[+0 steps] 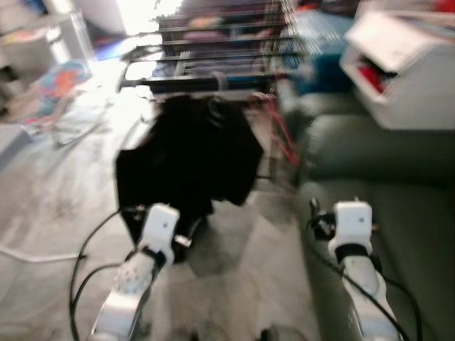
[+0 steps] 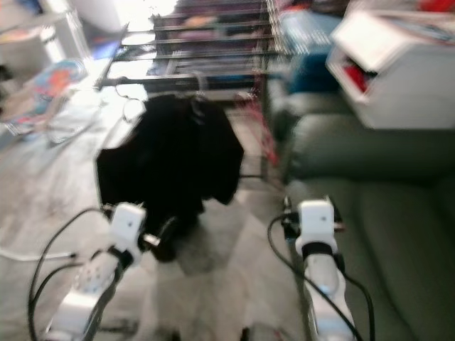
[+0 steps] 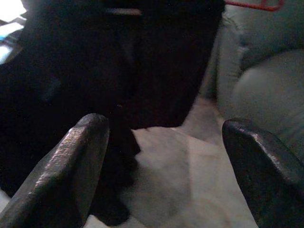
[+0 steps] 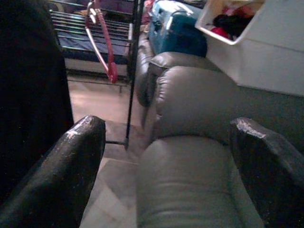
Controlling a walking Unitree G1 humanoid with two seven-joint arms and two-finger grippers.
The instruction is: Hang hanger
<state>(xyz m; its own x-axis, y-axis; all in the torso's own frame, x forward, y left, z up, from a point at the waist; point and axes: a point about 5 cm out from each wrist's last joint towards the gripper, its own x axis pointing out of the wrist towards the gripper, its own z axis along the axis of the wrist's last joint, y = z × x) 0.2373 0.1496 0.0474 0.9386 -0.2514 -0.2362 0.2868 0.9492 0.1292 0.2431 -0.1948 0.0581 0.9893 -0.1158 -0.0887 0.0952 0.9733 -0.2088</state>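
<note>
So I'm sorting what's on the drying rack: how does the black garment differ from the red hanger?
The black garment is large, dark and draped from the rack's front bar; the red hanger is thin, bright and bare, carrying nothing. The garment reaches near the floor; the hanger stays high. Both hang on the rack.

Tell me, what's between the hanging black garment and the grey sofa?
A bare strip of pale floor separates the black garment from the grey sofa; the red hanger hangs farther back, per the right wrist view.
</note>
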